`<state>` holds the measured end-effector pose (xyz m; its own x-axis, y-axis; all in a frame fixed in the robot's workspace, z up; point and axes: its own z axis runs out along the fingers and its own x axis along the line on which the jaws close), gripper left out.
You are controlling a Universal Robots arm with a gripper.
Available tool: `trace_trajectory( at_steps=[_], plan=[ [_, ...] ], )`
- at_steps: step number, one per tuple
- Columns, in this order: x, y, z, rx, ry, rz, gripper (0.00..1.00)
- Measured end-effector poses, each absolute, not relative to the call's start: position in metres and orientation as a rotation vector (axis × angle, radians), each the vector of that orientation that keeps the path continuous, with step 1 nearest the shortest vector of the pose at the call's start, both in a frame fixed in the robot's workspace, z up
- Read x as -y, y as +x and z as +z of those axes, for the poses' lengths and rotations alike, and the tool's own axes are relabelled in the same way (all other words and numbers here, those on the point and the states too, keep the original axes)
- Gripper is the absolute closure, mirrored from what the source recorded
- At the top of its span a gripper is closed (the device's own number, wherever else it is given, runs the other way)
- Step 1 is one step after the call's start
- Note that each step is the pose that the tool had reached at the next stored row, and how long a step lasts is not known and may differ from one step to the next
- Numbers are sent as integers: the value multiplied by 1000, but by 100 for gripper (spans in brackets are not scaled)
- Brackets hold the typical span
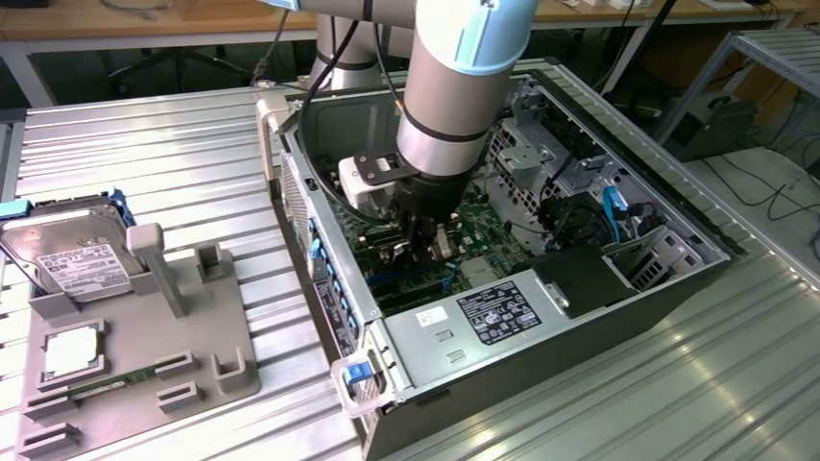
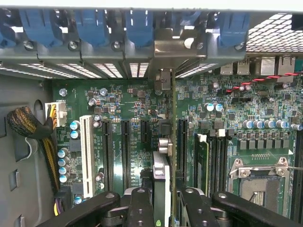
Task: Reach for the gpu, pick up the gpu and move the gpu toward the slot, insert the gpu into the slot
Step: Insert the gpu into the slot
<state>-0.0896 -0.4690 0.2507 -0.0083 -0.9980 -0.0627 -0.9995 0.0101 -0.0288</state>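
At the exterior view's left, a hard drive (image 1: 71, 254) with a white label leans in a grey holder tray (image 1: 211, 331) on the ribbed metal table (image 1: 154, 154); the tray also carries a square silvery chip (image 1: 71, 351) and a thin green memory stick (image 1: 103, 387). Toward the middle lies the open computer case (image 1: 423, 346), and the robot arm (image 1: 455, 86) reaches down into it, with the gripper (image 1: 423, 252) low over the motherboard (image 1: 481, 254). In the wrist view, the gripper (image 2: 163, 201) is clamped on the gpu (image 2: 161, 175), its 2 black fingers (image 2: 139, 205) pressed to either side of the card. The gpu stands on edge over the motherboard (image 2: 128, 99), among the dark expansion slots (image 2: 182, 142), with its metal bracket (image 2: 173, 47) up against the row of blue clips (image 2: 87, 23) at the case's rear wall. Whether the card's edge is seated in a slot cannot be told.
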Motion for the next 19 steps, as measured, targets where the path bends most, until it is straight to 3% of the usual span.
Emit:
trace_trajectory(
  at_steps=[19],
  plan=[
    [469, -91, 244, -2186, -2166, 41, 73]
  ],
)
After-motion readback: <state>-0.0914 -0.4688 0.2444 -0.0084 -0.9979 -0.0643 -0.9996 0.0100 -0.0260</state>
